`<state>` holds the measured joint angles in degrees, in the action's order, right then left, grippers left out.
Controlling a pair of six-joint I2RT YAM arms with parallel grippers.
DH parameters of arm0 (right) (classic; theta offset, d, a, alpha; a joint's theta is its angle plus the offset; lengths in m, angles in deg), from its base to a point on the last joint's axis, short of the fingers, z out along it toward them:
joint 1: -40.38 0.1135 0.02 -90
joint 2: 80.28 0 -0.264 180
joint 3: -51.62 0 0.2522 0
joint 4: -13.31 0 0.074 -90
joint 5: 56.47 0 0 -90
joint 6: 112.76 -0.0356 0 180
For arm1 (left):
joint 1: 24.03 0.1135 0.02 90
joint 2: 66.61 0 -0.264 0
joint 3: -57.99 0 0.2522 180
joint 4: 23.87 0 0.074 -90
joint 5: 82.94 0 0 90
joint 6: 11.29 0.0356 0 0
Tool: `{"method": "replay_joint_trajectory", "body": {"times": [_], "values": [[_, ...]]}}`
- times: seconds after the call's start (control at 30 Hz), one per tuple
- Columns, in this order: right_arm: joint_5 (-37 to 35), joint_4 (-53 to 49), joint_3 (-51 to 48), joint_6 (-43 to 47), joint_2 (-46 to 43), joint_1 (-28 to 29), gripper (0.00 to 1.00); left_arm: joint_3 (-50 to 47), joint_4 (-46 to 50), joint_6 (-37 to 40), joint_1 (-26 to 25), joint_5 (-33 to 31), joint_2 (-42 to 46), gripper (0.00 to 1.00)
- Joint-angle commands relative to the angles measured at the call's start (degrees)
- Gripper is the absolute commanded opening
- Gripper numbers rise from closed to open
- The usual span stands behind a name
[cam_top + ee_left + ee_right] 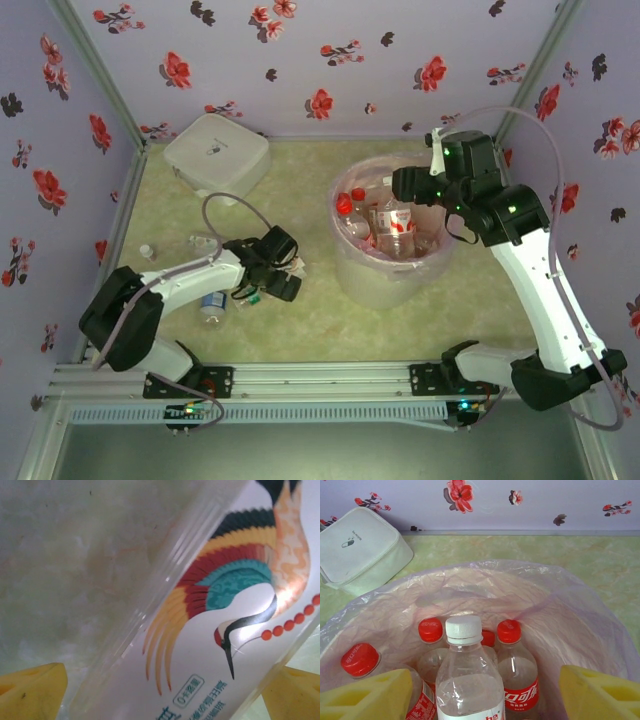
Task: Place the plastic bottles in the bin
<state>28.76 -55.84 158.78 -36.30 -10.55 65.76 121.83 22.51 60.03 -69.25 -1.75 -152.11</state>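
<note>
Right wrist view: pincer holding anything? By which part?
Nothing held. The right pincer is open over the bin; the white-capped bottle stands between its fingers, clear of both.

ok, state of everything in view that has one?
bin: bag-lined, several capped bottles inside
white-capped bottle: upright in bin, not gripped
right gripper: open, either side of it
left gripper: astride crane-label bottle, grip unclear
loose bottle: lying on table
white box: lid shut
</note>
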Motion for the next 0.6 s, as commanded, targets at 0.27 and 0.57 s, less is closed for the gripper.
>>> {"method": "replay_joint_trajectory", "body": {"times": [0.27,0.57], "values": [[0.61,2.3,-1.55,0.31,-3.48,-0.51,0.78,1.28,0.41,0.67,0.03,-1.43,3.16,0.72],[9.63,7.51,-3.42,-0.35,-6.17,-0.6,0.73,4.03,1.45,1.05,0.21,-4.56,13.62,0.58]]}}
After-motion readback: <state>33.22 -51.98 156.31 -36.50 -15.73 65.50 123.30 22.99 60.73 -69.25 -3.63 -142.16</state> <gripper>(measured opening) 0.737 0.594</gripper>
